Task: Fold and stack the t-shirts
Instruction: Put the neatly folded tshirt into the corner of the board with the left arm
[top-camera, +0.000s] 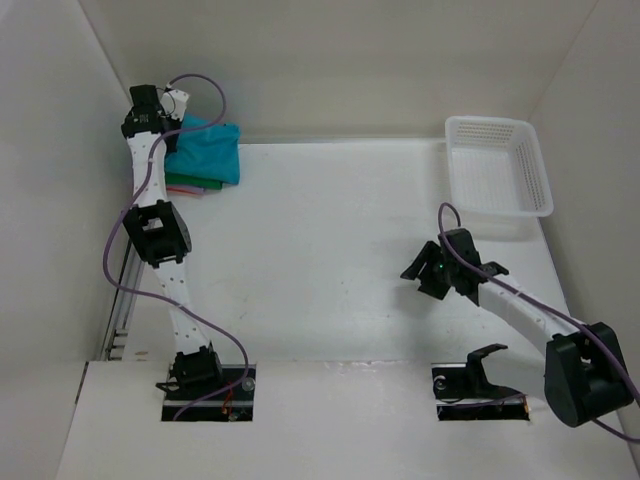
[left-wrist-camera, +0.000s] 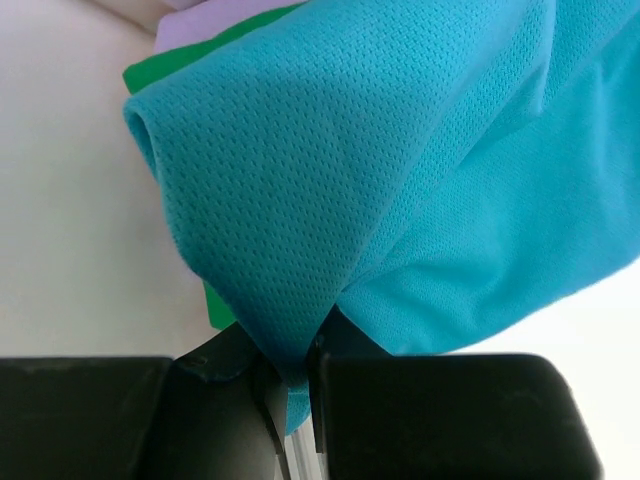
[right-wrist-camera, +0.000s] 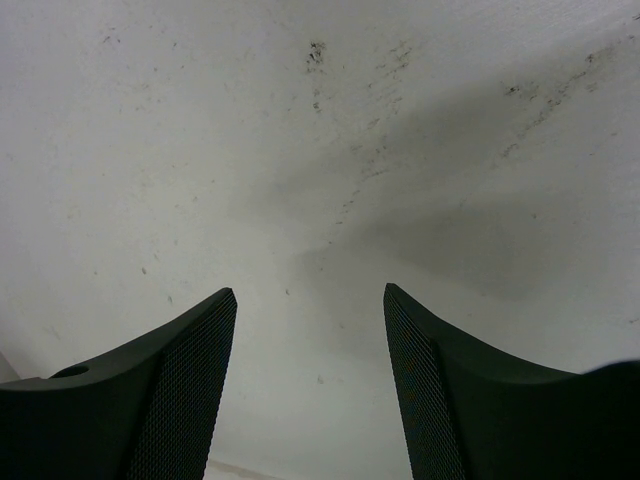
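White worktop (top-camera: 330, 250) boxed in by plain white walls, seen from above. Bolted at its near edge, two white-and-black robot arms, each with a purple cable looped alongside. On the left, left arm (top-camera: 160, 235) stretched straight out to the far left corner. On the right, right arm (top-camera: 520, 310) bent low over the right half of the worktop. In the far right corner, white mesh basket (top-camera: 497, 170).

In the far left corner, close to the back wall, a stack of t-shirts: teal t-shirt (top-camera: 212, 150) on top, an edge of green t-shirt (top-camera: 183, 182) just beneath it, a thin sliver of orange t-shirt (top-camera: 203, 190) along the near edge of the stack. From the left wrist view, a corner of lavender t-shirt (left-wrist-camera: 215, 18) peeking out beyond the green; order of the lower layers not clear.

At the stack, left gripper (left-wrist-camera: 300, 385), black fingers (left-wrist-camera: 440, 415) pressed together on a fold of the teal cloth, pinched fabric standing up in a ridge between them. Over bare worktop on the near side of the basket, well apart from the stack, right gripper (top-camera: 452, 272), fingers (right-wrist-camera: 180, 400) spread wide, only scuffed white surface showing between them.
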